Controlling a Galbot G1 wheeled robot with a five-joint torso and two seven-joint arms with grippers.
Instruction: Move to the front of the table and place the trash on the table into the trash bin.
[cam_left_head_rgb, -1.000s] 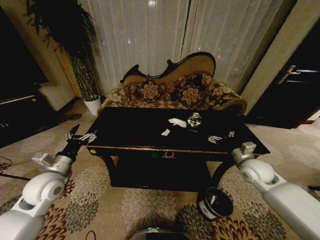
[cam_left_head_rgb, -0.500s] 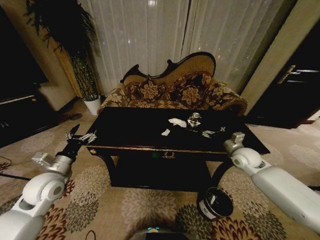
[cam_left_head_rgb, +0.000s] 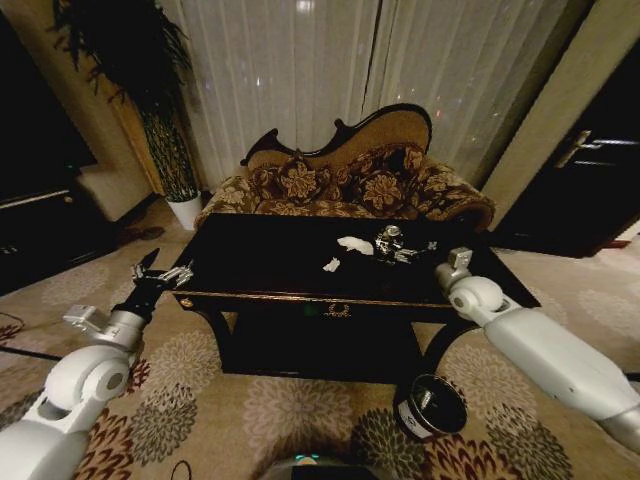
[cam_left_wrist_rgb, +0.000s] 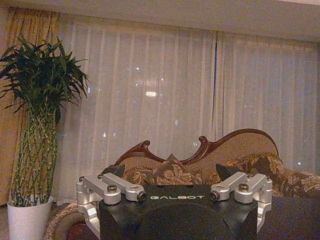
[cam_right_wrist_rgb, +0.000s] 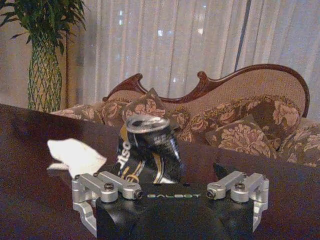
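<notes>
On the glossy dark table (cam_left_head_rgb: 260, 262) lie a white paper wad (cam_left_head_rgb: 353, 244), a smaller white scrap (cam_left_head_rgb: 331, 265) and a shiny crushed can (cam_left_head_rgb: 389, 240). My right gripper (cam_left_head_rgb: 411, 252) hovers open just right of the can, low over the tabletop. In the right wrist view the dark crushed can (cam_right_wrist_rgb: 147, 150) stands upright straight ahead of the open right gripper (cam_right_wrist_rgb: 172, 192), with the white wad (cam_right_wrist_rgb: 75, 156) beside it. My left gripper (cam_left_head_rgb: 160, 272) is open beside the table's left front corner, and the left gripper (cam_left_wrist_rgb: 175, 195) holds nothing. The black trash bin (cam_left_head_rgb: 432, 405) sits on the carpet by the table's right front leg.
A floral carved-back sofa (cam_left_head_rgb: 345, 180) stands right behind the table. A tall plant in a white pot (cam_left_head_rgb: 185, 208) is at the back left, before the curtains. Patterned carpet (cam_left_head_rgb: 290, 415) covers the floor in front. A dark door (cam_left_head_rgb: 590, 170) is at the right.
My right arm has reached forward and to the left across the table, bringing its gripper close to the can. The left arm, trash and bin have not moved.
</notes>
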